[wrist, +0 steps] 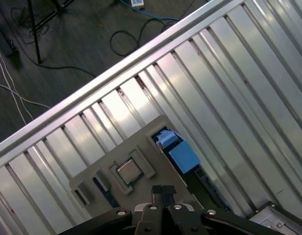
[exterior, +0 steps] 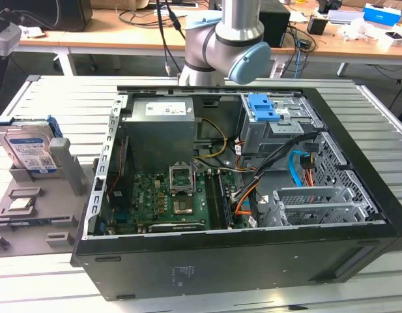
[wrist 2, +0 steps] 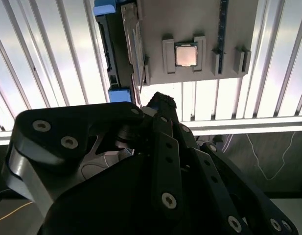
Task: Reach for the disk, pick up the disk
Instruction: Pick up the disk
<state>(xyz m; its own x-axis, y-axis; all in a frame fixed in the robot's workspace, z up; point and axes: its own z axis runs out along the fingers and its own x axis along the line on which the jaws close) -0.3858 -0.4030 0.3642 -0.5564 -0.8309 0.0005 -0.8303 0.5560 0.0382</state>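
Progress, as far as you can judge it, stops at the reach: the disk (exterior: 30,149) stands on edge in its slot in the grey holder (exterior: 69,166) at the exterior view's left, on the slatted worktop (exterior: 64,98) and just beside the open computer case (exterior: 253,261), and nothing has hold of it. Lifting it is not yet done. In the first wrist view your fingers (wrist: 157,192) hang above the holder, nearer the small square chip (wrist: 128,171) in its pocket than the disk's blue rail, which lies just beside them on the far side of the holder. They are pressed together tip to tip with nothing between them, and they touch neither disk, chip nor holder. The second wrist view agrees: the dark fingertip ends short of the holder's edge, with the disk seen edge-on a little apart from it.
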